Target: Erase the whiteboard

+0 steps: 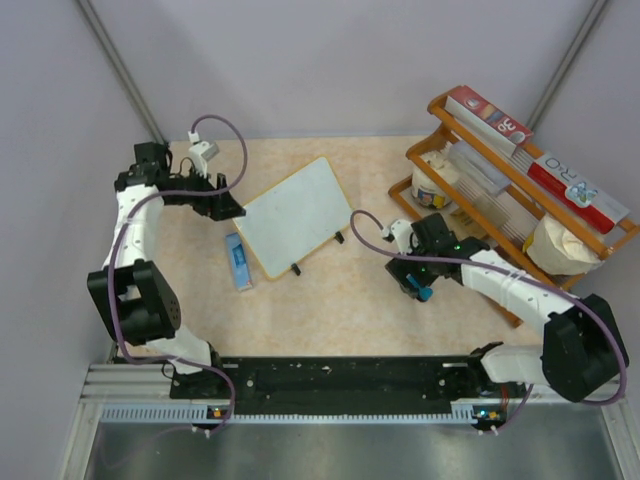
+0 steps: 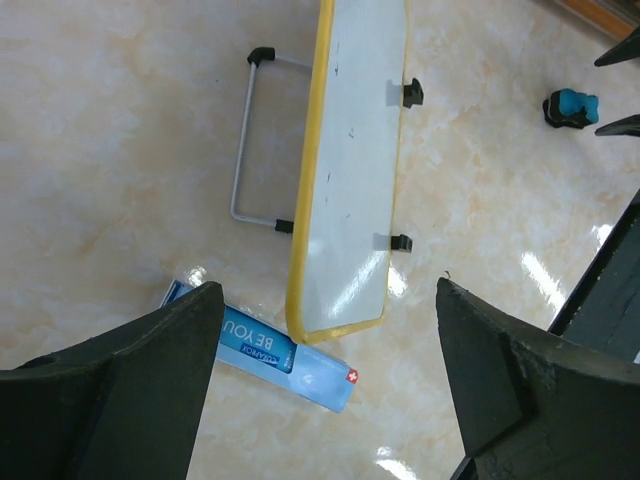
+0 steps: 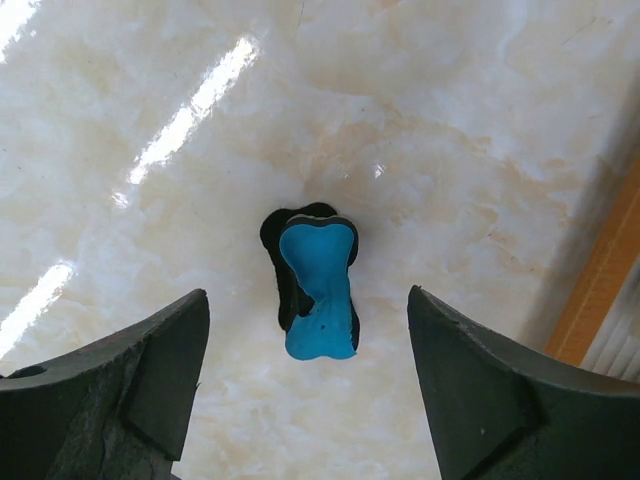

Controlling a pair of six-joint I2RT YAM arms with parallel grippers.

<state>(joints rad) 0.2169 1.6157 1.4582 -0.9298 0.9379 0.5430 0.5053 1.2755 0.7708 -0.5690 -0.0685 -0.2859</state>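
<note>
The whiteboard (image 1: pixel 295 215), white with a yellow frame and two black feet, lies at the middle of the table. In the left wrist view the whiteboard (image 2: pixel 355 170) carries a few faint dark specks. My left gripper (image 1: pixel 228 208) hovers at the board's left corner, open and holding nothing, with that corner below the left gripper's (image 2: pixel 330 288) fingers. The blue-black eraser (image 1: pixel 425 293) lies on the table right of the board. My right gripper (image 3: pixel 308 294) stands open just above the eraser (image 3: pixel 318 290), its fingers apart from it on both sides.
A narrow blue toothpaste box (image 1: pixel 238 262) lies by the board's near left corner. A grey wire stand (image 2: pixel 250 150) juts out behind the board. A wooden rack (image 1: pixel 520 180) with boxes and bags fills the right side, close behind the right arm.
</note>
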